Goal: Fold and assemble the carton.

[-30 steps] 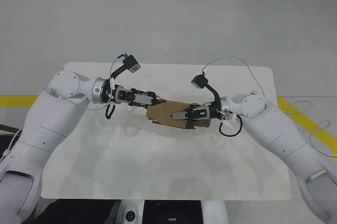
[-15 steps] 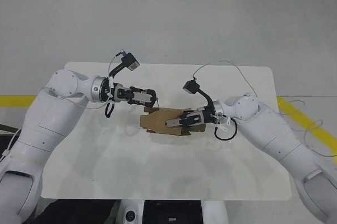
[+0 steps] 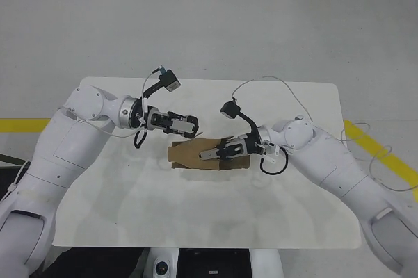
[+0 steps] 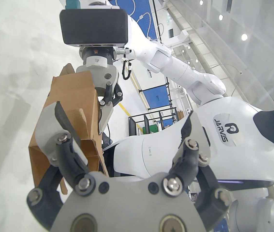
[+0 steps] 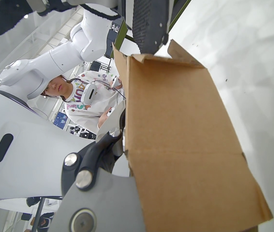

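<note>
Pinching a wall of the carton (image 3: 184, 154) with the right tool (image 3: 204, 154), middle of the desk (image 3: 125, 201); holding the left tool (image 3: 193, 128) spread just beside its far left end. Risking a crushed or slipping panel if pushing in off-line.

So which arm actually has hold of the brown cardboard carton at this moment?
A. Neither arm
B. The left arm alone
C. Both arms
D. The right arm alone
D: the right tool is closed on a wall of the brown cardboard carton, while the left tool stands open beside it, gripping nothing.
</note>
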Available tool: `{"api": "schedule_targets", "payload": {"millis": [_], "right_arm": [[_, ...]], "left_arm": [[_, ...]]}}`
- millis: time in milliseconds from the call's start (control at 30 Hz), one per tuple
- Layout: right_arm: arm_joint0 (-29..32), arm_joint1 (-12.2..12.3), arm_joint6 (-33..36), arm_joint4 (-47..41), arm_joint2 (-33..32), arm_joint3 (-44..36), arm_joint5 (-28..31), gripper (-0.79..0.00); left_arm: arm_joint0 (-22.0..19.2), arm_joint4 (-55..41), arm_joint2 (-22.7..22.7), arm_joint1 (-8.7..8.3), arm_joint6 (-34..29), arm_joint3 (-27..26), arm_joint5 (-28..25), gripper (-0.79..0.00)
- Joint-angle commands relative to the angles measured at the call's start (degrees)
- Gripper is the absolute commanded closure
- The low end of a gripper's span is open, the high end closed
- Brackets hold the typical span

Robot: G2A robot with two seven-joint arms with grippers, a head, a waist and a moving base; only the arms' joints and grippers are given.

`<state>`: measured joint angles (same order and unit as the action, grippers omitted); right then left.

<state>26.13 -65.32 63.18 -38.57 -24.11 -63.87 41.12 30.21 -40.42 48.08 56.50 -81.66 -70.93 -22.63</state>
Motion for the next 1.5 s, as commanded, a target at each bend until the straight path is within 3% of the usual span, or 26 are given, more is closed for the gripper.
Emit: {"api": "schedule_targets", "payload": {"millis": [0,300,900,1467], "right_arm": [[-0.1,-0.1,-0.1,0.0,0.1,0.2,0.1,0.000],[-0.3,0.6,-1.6,-0.4,-1.3,1.7,1.5,0.000],[0.9,2.1,-7.9,1.7,-6.1,4.7,7.9,0.000],[1.0,0.5,-10.7,3.8,-8.8,5.8,10.7,0.000]], "left_arm": [[-0.1,0.0,-0.1,0.09,0.0,0.1,0.0,-0.785],[-0.6,2.4,1.3,-0.27,1.1,2.4,-1.1,-0.785],[1.8,2.1,0.7,-0.26,0.3,-0.2,-0.3,-0.785],[1.7,1.6,-1.2,0.72,-0.5,-1.2,0.5,-0.785]]}}
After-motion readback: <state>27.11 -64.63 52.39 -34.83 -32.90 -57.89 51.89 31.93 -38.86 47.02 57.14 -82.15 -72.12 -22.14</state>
